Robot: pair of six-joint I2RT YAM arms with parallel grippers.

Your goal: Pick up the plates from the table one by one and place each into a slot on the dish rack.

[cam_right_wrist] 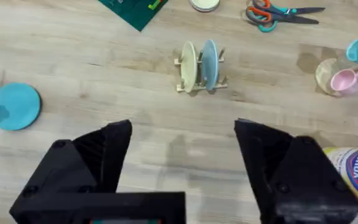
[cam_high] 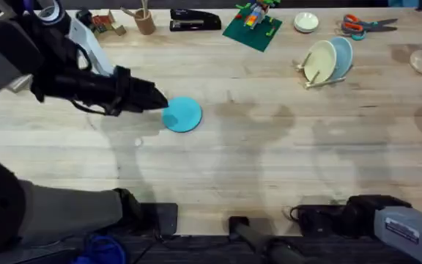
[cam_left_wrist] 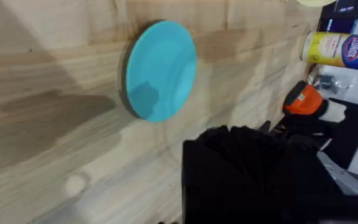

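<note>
A turquoise-blue plate lies flat on the table, left of centre. My left gripper comes in from the left and sits right at the plate's left edge. The dish rack stands at the back right. Standing on edge in its slots are a cream plate and a pale blue plate. My right gripper is open and holds nothing; it hangs near the table's front edge, well short of the rack.
Along the back edge are a cup of utensils, a black stapler, a green brick plate, a small white dish and scissors. A pink cup and a wipes canister stand at the right.
</note>
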